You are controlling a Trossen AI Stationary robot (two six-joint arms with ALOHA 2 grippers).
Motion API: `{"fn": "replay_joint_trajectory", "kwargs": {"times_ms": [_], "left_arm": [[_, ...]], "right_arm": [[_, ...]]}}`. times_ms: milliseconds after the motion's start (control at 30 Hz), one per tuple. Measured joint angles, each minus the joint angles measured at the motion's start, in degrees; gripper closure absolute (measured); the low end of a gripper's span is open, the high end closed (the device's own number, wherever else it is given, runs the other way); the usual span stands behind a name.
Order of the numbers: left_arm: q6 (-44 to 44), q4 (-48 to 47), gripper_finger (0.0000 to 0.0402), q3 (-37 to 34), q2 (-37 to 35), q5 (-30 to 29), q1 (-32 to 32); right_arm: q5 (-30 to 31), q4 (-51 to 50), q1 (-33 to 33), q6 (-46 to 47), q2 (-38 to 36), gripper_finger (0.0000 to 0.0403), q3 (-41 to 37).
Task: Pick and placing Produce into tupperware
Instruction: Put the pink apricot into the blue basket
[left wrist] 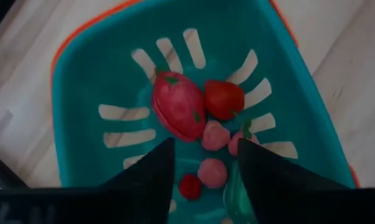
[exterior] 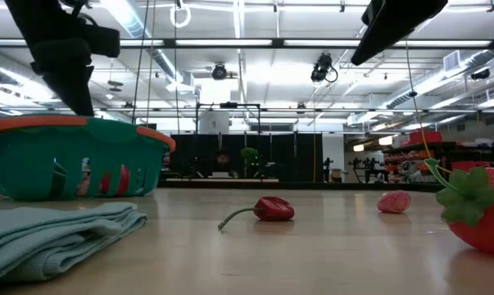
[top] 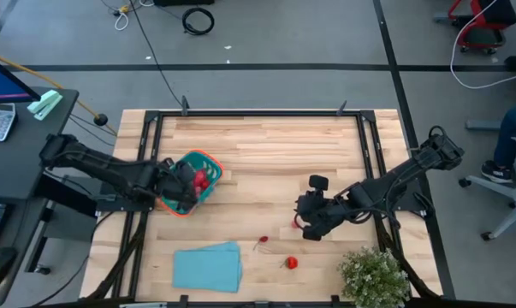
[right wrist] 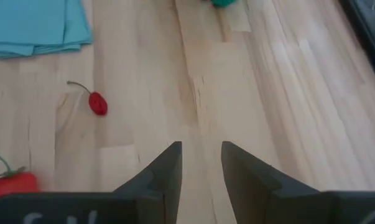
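The teal tub with an orange rim [top: 192, 181] [exterior: 74, 156] stands on the table's left part. It holds several red and pink toy pieces [left wrist: 193, 112]. My left gripper [left wrist: 206, 168] [top: 179, 182] is open and points down into the tub above those pieces. On the bare wood lie a red cherry with a stem [top: 263, 242] [exterior: 271, 209] [right wrist: 97, 102], a strawberry [top: 291, 263] [exterior: 480, 217] [right wrist: 13, 183] and a small pink piece [top: 297, 222] [exterior: 394, 201]. My right gripper [right wrist: 201, 155] [top: 312, 224] hovers over bare wood just right of the pink piece, its fingers a little apart.
A folded light-blue cloth [top: 208, 266] [exterior: 50, 233] [right wrist: 38, 25] lies near the table's near edge, left of the cherry. A bushy potted plant [top: 374, 275] stands at the near right corner. Bare wood [top: 266, 154] stretches between the tub and my right arm.
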Motion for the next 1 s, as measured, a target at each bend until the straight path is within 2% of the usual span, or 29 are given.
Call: {"fn": "replay_joint_trajectory", "kwargs": {"times_ms": [167,233,333,533,667,833,1000], "left_arm": [[4.24,0.67,0.0178,2.11,0.0,0.04,1.77],[6.23,1.21,0.0169,3.93,0.0,0.04,2.22],[9.82,3.73,0.0163,7.28,0.0,0.02,2.7],[22.21,16.14,0.0171,11.93,0.02,0.02,2.72],[28.25,21.26,0.0181,12.41,0.05,0.07,2.72],[28.64,21.57,0.0191,12.41,0.19,0.06,2.72],[28.63,21.46,0.0195,12.41,0.54,0.06,2.72]], "right_arm": [[-4.41,-0.02,-0.47,4.3,1.36,0.0278,0.0],[-7.09,-0.01,-0.45,5.49,2.98,0.0272,0.0],[-8.05,-0.03,-0.43,7.18,6.77,0.0257,0.0],[-13.59,-0.07,-1.46,8.08,14.53,0.0215,0.0],[-17.55,0.03,-1.92,9.33,18.1,0.0186,0.0],[-17.68,0.37,-1.89,9.33,21.33,0.0165,0.0],[-17.37,3.49,-1.89,9.28,23.99,0.0163,0.0]]}}
